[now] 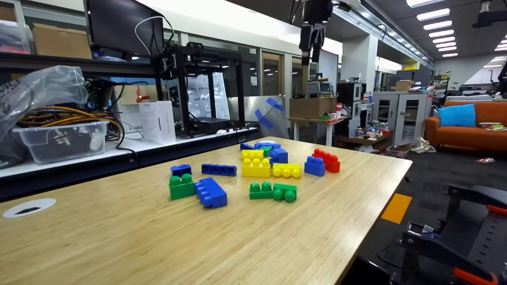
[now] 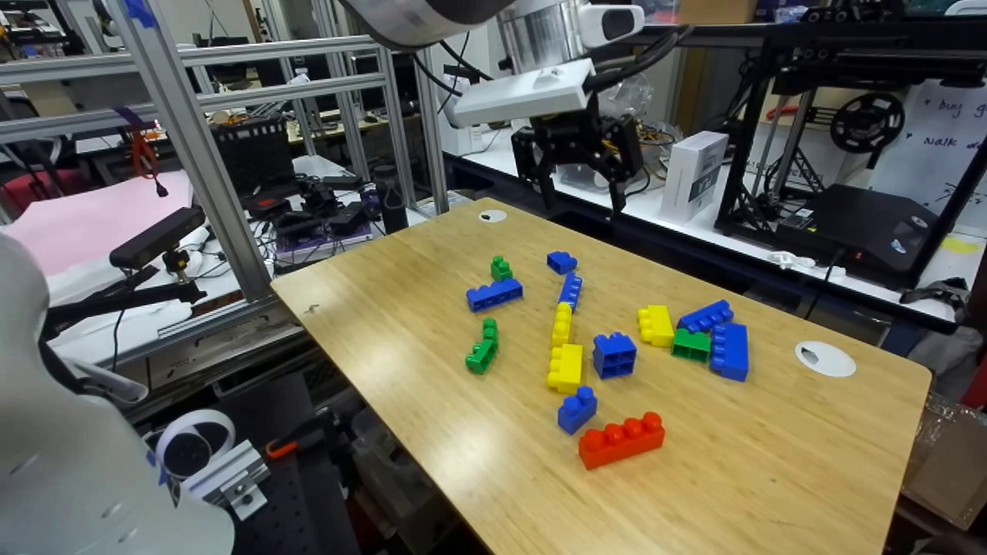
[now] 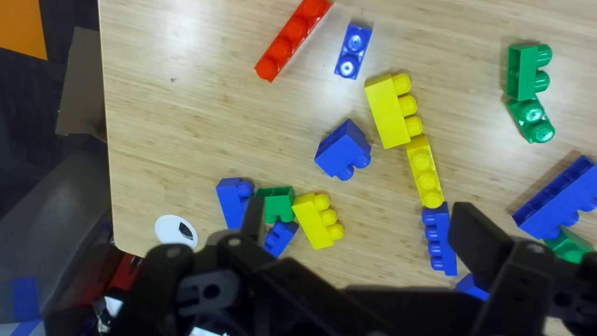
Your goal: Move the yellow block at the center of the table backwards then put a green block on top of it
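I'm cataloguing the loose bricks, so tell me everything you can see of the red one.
The red brick is long and narrow, glossy and plastic-looking, with four rounded studs in a single row. It sits flat on the table, studs up, with nothing stacked on it. A small blue brick stands beside it, a gap between them. Only the table appears to touch it.

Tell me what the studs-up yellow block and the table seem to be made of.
Yellow block: probably hard plastic, fairly glossy; its even colour and neatly moulded, rounded shape point that way.
Table: wood or bamboo, perhaps a veneer or laminate, judging by its pale, streaky grain; the bright reflections on it suggest a smooth, semi-gloss coating.
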